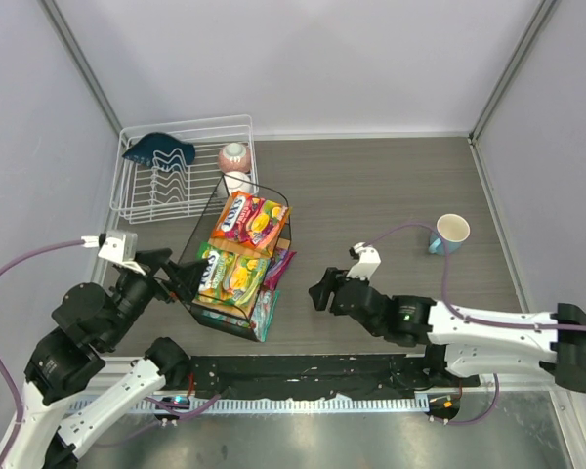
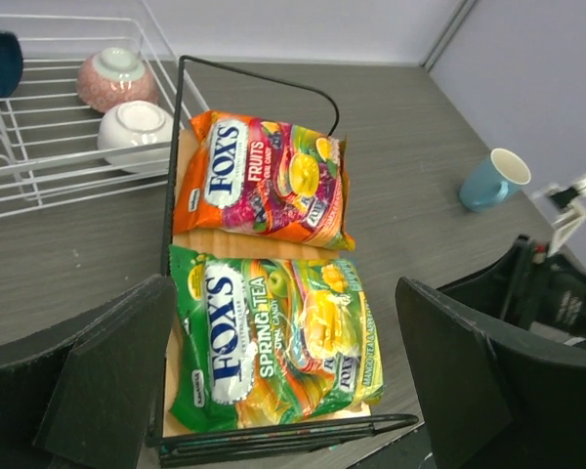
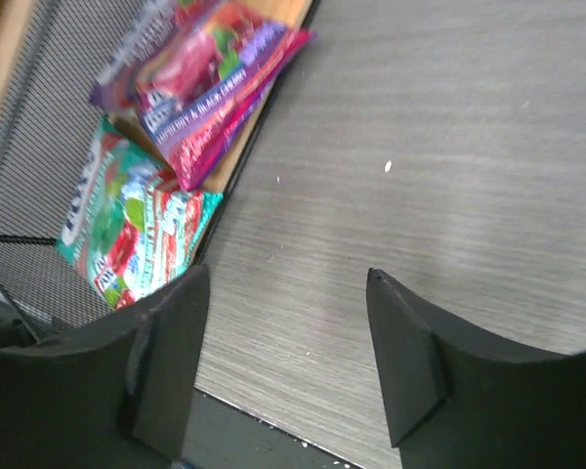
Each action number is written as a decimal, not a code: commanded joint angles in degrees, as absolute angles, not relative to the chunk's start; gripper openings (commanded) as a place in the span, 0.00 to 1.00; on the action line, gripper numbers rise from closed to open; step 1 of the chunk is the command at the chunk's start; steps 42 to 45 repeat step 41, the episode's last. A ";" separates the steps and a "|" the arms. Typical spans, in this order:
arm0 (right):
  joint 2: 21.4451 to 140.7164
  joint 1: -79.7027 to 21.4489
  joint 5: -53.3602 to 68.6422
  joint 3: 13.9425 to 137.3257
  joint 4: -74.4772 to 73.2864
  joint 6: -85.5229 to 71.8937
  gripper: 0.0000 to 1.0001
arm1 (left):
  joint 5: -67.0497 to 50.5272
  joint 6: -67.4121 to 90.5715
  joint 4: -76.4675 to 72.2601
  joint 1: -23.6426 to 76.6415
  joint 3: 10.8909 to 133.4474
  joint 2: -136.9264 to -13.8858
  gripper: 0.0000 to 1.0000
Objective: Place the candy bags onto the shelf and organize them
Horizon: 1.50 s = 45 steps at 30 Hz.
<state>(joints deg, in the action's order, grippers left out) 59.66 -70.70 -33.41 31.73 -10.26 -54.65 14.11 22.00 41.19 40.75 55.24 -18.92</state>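
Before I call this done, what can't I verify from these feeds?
- Left wrist view: the lower tier of the shelf is hidden under the yellow-green bag and the orange-red bag.
- Top view: the purple bag and the teal bag show only their edges from under the upper board.
- Right wrist view: both lower bags are blurred, and the top edge cuts off the purple one.

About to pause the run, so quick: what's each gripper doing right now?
Left gripper: open, holding nothing.
Right gripper: open, holding nothing.
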 commanded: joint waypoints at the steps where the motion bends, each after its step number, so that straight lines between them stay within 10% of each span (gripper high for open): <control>1: 51.16 -70.40 -42.44 33.31 -14.85 -50.89 0.72 | 17.49 20.92 44.56 40.61 59.06 -20.21 1.00; 24: 42.45 -69.79 -51.41 33.84 -24.61 -52.82 0.99 | 13.62 19.51 41.48 40.61 60.56 -21.10 1.00; 45: 40.61 -69.79 -52.56 32.79 -27.77 -55.46 1.00 | 12.66 19.51 41.57 40.61 59.94 -20.30 1.00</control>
